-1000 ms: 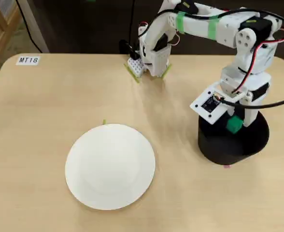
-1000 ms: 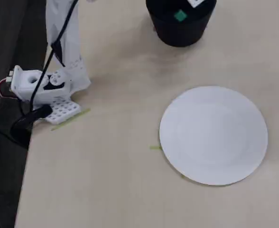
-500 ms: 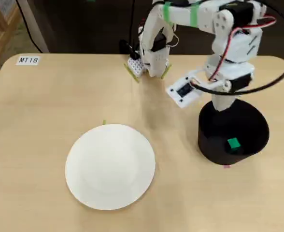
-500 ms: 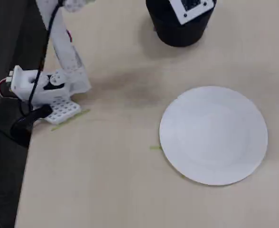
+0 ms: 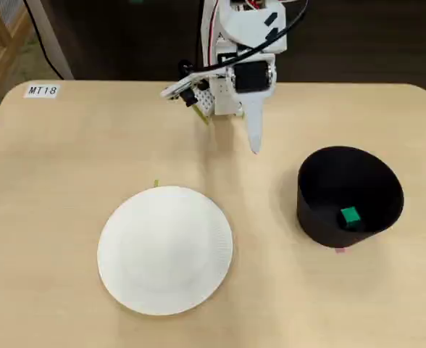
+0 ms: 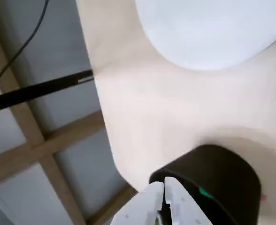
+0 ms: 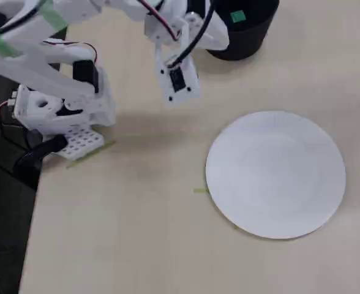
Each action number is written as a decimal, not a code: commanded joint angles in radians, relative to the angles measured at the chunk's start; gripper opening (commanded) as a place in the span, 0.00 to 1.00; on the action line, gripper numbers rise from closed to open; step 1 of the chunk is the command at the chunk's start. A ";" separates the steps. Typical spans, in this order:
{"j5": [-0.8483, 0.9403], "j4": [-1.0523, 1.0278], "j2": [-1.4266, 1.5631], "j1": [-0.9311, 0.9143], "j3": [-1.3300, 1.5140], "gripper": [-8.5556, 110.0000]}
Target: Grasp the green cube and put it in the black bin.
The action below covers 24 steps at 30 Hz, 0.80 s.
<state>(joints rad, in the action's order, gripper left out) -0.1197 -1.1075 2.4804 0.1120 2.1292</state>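
The cube (image 5: 350,216) lies on the floor of the bin (image 5: 313,210), well apart from the tool (image 5: 254,145), ahead of it and off to one side; in the wrist view the cube (image 6: 205,192) shows as a green sliver inside the bin (image 6: 232,173), just beyond the fingertips. The tool (image 6: 164,187) is empty, its two fingers pressed together with only a thin seam between them. It hangs above bare counter (image 5: 90,145), near the arm's base and clear of the bin's rim. A white plate (image 5: 165,249) rests apart from both tool and bin, with nothing on it.

Step in hand, as judged from this layout: the placing is done, since the cube is already in the bin and nothing is held. What remains appears to be only the retreat. The next move calls for little care: folding the arm toward its base while keeping the fingers clear of the bin's rim so the bin is not nudged.
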 commanded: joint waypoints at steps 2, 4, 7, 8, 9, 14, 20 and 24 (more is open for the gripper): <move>-0.008 0.032 0.110 -0.031 0.126 0.07; -0.005 0.032 0.132 -0.032 0.169 0.07; -0.009 0.034 0.173 -0.032 0.241 0.07; -0.015 0.041 0.199 -0.032 0.272 0.07; -0.023 0.048 0.227 -0.035 0.304 0.07; -0.051 0.052 0.410 -0.046 0.457 0.07; -0.074 -0.008 0.684 -0.063 0.641 0.07; -0.052 -0.032 0.726 -0.060 0.681 0.07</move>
<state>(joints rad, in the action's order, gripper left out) -0.1871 -1.1321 3.1861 0.0552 2.8072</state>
